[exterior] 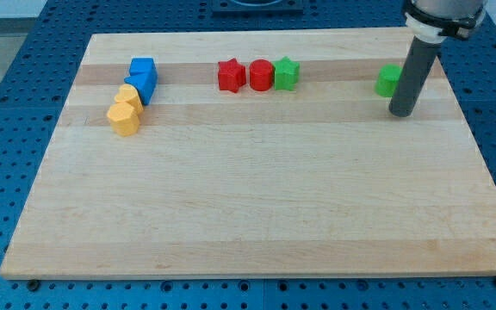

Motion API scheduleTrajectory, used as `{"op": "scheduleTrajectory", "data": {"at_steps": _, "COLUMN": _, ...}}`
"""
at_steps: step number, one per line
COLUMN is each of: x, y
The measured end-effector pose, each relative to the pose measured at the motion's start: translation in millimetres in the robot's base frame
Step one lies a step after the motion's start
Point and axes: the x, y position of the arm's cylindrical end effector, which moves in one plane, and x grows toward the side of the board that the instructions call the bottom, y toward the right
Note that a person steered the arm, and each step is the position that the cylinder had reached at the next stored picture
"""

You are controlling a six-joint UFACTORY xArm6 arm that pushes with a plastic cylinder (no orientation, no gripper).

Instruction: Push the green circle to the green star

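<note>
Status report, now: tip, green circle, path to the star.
My tip at green circle's right side, view's top right. Green star off to the left, touching red cylinder. No block between them.

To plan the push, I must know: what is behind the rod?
Behind my tip sits the green circle. Its right part is covered by the rod, so contact cannot be judged.

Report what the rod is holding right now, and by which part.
Nothing is held: my tip only pushes. It rests on the wooden board, just right of the green circle block, partly hiding it.
</note>
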Motion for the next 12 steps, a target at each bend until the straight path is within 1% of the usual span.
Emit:
{"op": "scheduleTrajectory", "data": {"at_steps": 1, "x": -5.8, "y": 11.8}}
{"op": "scheduleTrajectory", "data": {"at_steps": 2, "x": -20.4, "y": 18.6}}
{"op": "scheduleTrajectory", "data": {"at_steps": 4, "x": -48.1, "y": 18.5}}
{"op": "scheduleTrajectory", "data": {"at_steps": 7, "x": -72.6, "y": 13.9}}
{"op": "scheduleTrajectory", "data": {"at_steps": 10, "x": -72.9, "y": -49.4}}
{"op": "scheduleTrajectory", "data": {"at_steps": 12, "x": -72.9, "y": -81.0}}
